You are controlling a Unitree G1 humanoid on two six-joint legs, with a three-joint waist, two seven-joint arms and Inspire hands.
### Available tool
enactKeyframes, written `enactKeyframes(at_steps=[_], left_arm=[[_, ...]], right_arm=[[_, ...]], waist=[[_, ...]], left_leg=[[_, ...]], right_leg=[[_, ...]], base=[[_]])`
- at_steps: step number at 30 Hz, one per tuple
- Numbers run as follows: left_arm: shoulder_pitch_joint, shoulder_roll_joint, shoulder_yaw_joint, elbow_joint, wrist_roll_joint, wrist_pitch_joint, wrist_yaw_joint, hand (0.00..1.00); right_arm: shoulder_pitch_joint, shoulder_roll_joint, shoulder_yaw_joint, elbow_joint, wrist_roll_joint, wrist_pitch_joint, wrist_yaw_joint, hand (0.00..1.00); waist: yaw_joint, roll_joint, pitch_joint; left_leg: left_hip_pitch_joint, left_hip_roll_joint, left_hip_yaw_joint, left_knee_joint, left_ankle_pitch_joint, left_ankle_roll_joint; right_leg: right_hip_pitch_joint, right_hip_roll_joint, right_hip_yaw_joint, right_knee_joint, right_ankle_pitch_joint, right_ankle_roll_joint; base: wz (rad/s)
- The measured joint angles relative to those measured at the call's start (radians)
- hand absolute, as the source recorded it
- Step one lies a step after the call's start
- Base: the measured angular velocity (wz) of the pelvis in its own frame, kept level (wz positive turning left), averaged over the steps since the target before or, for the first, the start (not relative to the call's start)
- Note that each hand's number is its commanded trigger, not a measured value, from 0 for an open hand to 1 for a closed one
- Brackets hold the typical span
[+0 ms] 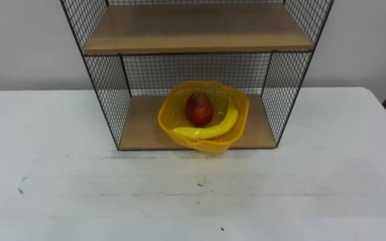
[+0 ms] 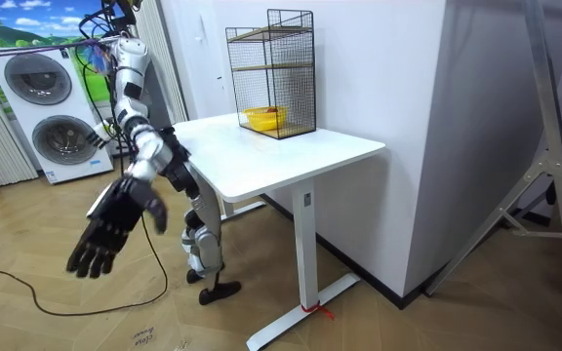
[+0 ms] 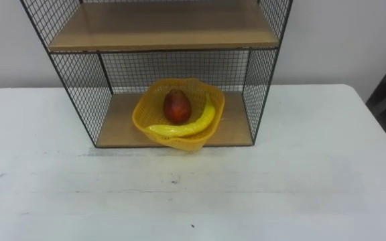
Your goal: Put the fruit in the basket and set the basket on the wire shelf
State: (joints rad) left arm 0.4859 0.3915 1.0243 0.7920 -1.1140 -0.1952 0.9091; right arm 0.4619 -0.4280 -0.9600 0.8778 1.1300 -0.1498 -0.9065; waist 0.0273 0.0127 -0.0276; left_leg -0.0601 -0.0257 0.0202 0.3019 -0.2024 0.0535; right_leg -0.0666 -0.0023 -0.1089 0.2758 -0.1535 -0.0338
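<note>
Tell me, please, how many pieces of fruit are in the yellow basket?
2: a red fruit in the middle of the basket, and a banana curving along its front and right side. Others may be hidden beneath them.

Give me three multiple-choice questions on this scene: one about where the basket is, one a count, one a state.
1. The yellow basket sits: A on a chair; B on the top board; C on the bottom board of the wire shelf.
2. Fruits in it: A two; B one; C four.
3. The basket is: A upside down; B mouth up, holding fruit; C on its side.
Answers: C, it rests on the lower board; A, a red fruit and a banana; B, both lie inside.
</note>
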Motion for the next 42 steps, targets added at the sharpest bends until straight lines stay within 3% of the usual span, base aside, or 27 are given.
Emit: enactKeyframes(at_steps=[2,5,7,8,10,13,17,23,25,28,30,33,36,42], left_arm=[[-0.014,-0.019,-0.010,0.074,-0.019,-0.011,-0.026,0.00],[-0.034,-0.072,-0.072,0.171,-0.028,-0.015,-0.094,0.00],[-0.053,-0.137,-0.131,0.217,-0.020,-0.014,-0.165,0.00],[-0.059,-0.152,-0.143,0.240,-0.011,-0.012,-0.185,0.00],[-0.068,-0.210,-0.204,0.320,0.029,0.014,-0.276,0.00],[-0.069,-0.255,-0.252,0.394,0.158,0.065,-0.390,0.00],[-0.088,-0.262,-0.350,0.422,0.399,0.108,-0.490,0.00],[-0.187,-0.261,-0.615,0.375,0.855,0.203,-0.606,0.00],[-0.261,-0.260,-0.737,0.335,1.000,0.234,-0.636,0.00],[-0.302,-0.262,-0.850,0.324,1.087,0.236,-0.679,0.00],[-0.308,-0.265,-0.894,0.326,1.101,0.266,-0.698,0.00],[-0.308,-0.268,-0.962,0.328,1.125,0.277,-0.744,0.00],[-0.311,-0.270,-1.020,0.329,1.158,0.278,-0.769,0.00],[-0.310,-0.269,-1.036,0.328,1.164,0.278,-0.782,0.00]], right_arm=[[0.000,0.044,0.034,0.088,0.033,-0.005,0.016,0.00],[-0.020,0.102,0.118,0.217,0.047,-0.005,0.070,0.00],[-0.050,0.153,0.205,0.317,0.035,-0.003,0.129,0.00],[-0.062,0.163,0.227,0.343,0.025,0.000,0.147,0.00],[-0.121,0.191,0.326,0.447,-0.050,0.026,0.230,0.00],[-0.180,0.197,0.421,0.529,-0.165,0.078,0.334,0.00],[-0.227,0.196,0.517,0.559,-0.384,0.128,0.461,0.00],[-0.355,0.199,0.751,0.554,-0.821,0.208,0.620,0.00],[-0.374,0.209,0.833,0.522,-0.924,0.219,0.671,0.00],[-0.378,0.226,0.890,0.476,-0.966,0.237,0.704,0.00],[-0.380,0.239,0.909,0.474,-0.981,0.234,0.742,0.00],[-0.384,0.245,0.971,0.459,-1.023,0.233,0.804,0.00],[-0.384,0.251,1.035,0.455,-1.052,0.230,0.841,0.00],[-0.382,0.258,1.056,0.453,-1.042,0.227,0.867,0.00]], waist=[[0.001,-0.002,-0.0001],[-0.001,-0.008,-0.0019],[0.003,-0.016,-0.0031],[0.006,-0.017,-0.0029],[0.011,-0.020,-0.0021],[0.016,-0.022,-0.0012],[0.024,-0.023,0.0004],[0.032,-0.019,0.0051],[0.028,-0.017,0.0298],[0.020,-0.009,0.0444],[0.010,-0.013,0.0503],[0.005,-0.015,0.0461],[0.005,-0.021,0.0494],[0.002,-0.027,0.0475]], left_leg=[[0.000,-0.001,-0.003,-0.001,-0.002,0.000],[0.003,-0.002,-0.001,-0.007,-0.002,0.000],[0.009,-0.002,0.003,-0.011,-0.002,0.000],[0.012,-0.002,0.003,-0.012,-0.002,0.000],[0.029,-0.002,0.012,-0.021,-0.002,-0.001],[0.059,-0.002,0.024,-0.044,-0.002,-0.001],[0.089,-0.001,0.025,-0.055,-0.002,-0.001],[0.111,-0.002,0.031,-0.066,0.006,-0.011],[0.123,-0.003,0.030,-0.084,0.033,-0.011],[0.122,-0.001,0.029,-0.090,0.042,-0.003],[0.110,-0.001,0.028,-0.090,0.043,-0.002],[0.089,0.000,0.031,-0.091,0.050,-0.003],[0.082,-0.001,0.032,-0.100,0.056,-0.002],[0.090,-0.001,0.031,-0.100,0.054,0.001]], right_leg=[[0.001,-0.002,-0.006,0.000,-0.002,0.000],[0.012,-0.007,-0.011,-0.001,-0.002,0.001],[0.018,-0.010,-0.014,-0.002,-0.002,0.003],[0.021,-0.010,-0.013,-0.002,-0.002,0.003],[0.029,-0.009,-0.003,-0.007,0.000,0.006],[0.050,-0.010,0.005,-0.025,0.005,0.013],[0.092,-0.009,0.000,-0.055,0.017,0.017],[0.114,-0.010,-0.001,-0.072,0.035,0.011],[0.119,-0.008,0.001,-0.075,0.039,0.011],[0.116,0.002,0.013,-0.090,0.046,0.008],[0.104,0.002,0.015,-0.089,0.048,0.007],[0.081,0.005,0.022,-0.089,0.052,0.006],[0.067,0.007,0.027,-0.089,0.055,0.004],[0.076,0.007,0.028,-0.088,0.055,0.004]], base=[[0.05],[0.10],[0.10],[0.00],[-0.10],[-0.06],[0.08],[-0.01],[-0.04],[-0.20],[0.00],[-0.05],[-0.03],[0.00]])
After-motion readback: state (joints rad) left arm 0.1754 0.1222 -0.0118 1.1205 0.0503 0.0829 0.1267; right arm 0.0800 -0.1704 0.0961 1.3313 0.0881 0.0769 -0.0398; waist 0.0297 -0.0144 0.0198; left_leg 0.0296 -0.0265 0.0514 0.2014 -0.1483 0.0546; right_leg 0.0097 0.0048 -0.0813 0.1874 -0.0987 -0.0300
